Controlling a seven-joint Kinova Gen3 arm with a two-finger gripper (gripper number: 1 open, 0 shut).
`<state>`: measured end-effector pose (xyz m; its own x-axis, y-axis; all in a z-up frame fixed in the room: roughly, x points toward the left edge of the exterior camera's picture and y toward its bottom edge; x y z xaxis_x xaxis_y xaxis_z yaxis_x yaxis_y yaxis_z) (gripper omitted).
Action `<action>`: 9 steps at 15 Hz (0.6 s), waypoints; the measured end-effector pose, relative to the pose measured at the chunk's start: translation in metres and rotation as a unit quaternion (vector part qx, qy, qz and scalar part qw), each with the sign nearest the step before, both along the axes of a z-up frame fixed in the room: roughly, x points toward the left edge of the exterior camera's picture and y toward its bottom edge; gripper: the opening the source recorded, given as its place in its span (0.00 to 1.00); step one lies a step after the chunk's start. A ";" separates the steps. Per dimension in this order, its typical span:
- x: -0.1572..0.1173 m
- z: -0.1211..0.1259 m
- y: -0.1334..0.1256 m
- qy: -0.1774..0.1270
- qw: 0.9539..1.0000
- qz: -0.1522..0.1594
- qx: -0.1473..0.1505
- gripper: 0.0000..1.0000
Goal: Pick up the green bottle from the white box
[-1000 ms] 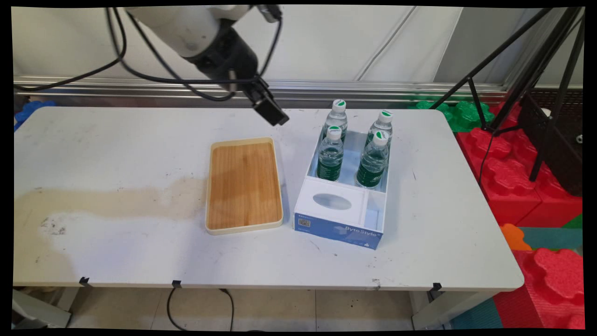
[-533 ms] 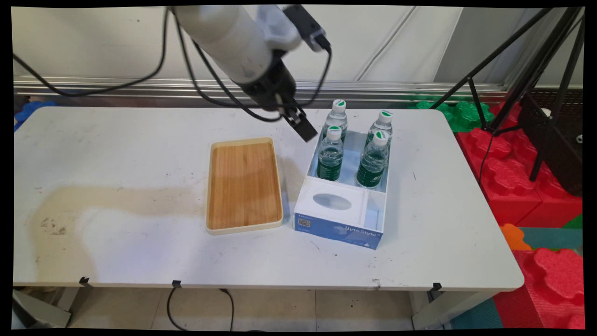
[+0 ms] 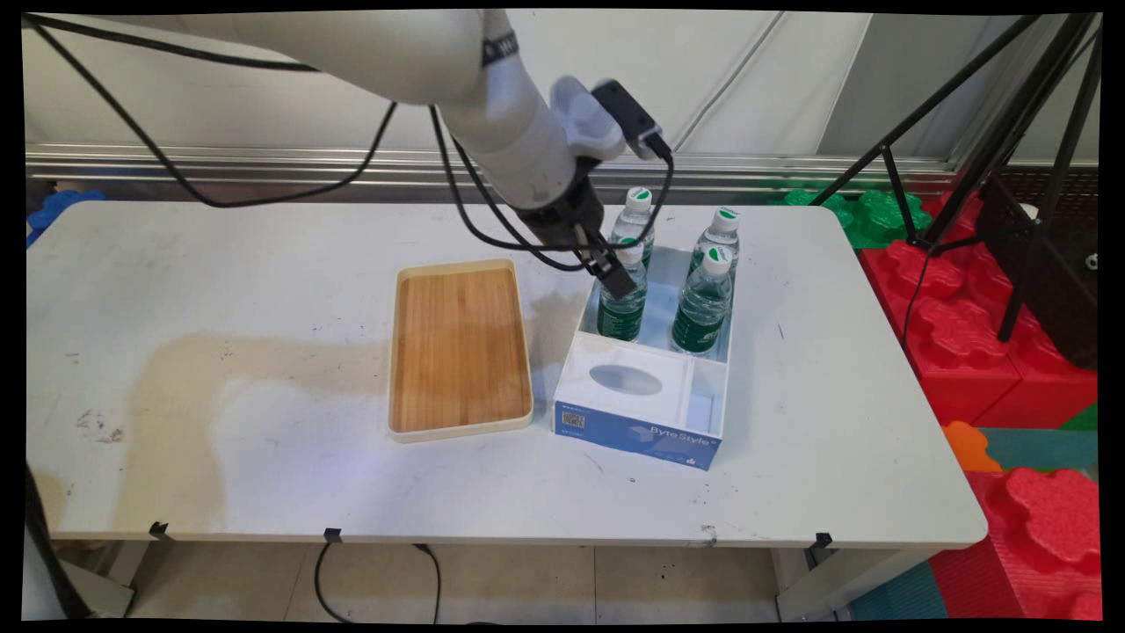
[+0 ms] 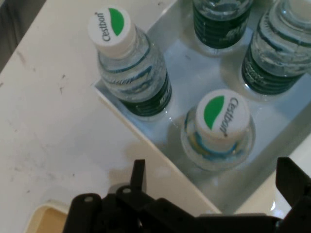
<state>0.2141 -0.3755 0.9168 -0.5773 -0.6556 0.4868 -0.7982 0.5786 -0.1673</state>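
Bottle [image 3: 623, 299] at the near-left of the box's rear section — gripper [image 3: 615, 280] right over it.

Since 1 second ago the gripper has swung from above the tray's [image 3: 460, 350] far end rightward and down to the box [image 3: 646, 387]; in the hand view the fingers [image 4: 138, 175] stand spread wide and grasp nothing, straddling the cap [image 4: 222, 116] from above. 4 bottles stand upright in the box's open rear section, long axes vertical, caps up. This one is nearest the tray, which lies bare on the surface [image 3: 220, 290] just left of the box.
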 end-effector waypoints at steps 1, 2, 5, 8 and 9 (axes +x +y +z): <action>-0.003 -0.008 -0.006 0.000 1.000 0.000 0.002 1.00; -0.006 -0.015 -0.011 0.000 1.000 0.000 0.003 1.00; -0.013 -0.035 -0.024 0.002 1.000 -0.002 0.007 1.00; -0.019 -0.049 -0.033 0.005 1.000 -0.003 0.010 1.00; -0.020 -0.053 -0.035 0.007 1.000 -0.003 0.011 1.00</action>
<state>0.1939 -0.4110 0.8633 -0.5748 -0.6622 0.4806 -0.7967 0.5868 -0.1444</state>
